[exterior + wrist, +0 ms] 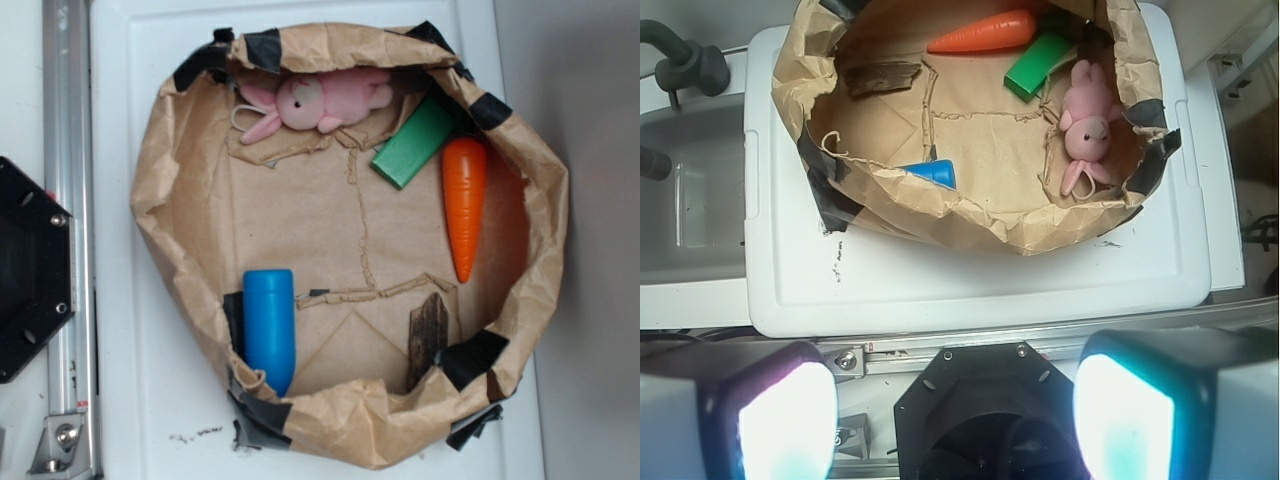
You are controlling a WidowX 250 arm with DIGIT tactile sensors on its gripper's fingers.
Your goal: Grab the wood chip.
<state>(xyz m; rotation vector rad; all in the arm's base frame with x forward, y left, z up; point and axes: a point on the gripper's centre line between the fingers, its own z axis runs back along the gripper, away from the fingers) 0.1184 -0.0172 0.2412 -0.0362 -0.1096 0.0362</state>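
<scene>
The wood chip [428, 337] is a small dark-brown rough piece lying on the paper floor near the front right wall of the brown paper bag bowl [160, 180]. In the wrist view the wood chip [880, 78] lies at the upper left inside the bag [970, 225]. My gripper [955, 415] is open, its two glowing pads [788, 425] spread wide at the bottom of the wrist view with nothing between them. It hangs over the black robot base [985, 415], well away from the bag. The gripper does not show in the exterior view.
Inside the bag lie an orange carrot [465, 205], a green block [413, 142], a pink plush rabbit [315, 100] and a blue cylinder [270, 325]. The bag sits on a white tray [120, 380]. A metal rail [65, 200] and black base [30, 270] stand at the left.
</scene>
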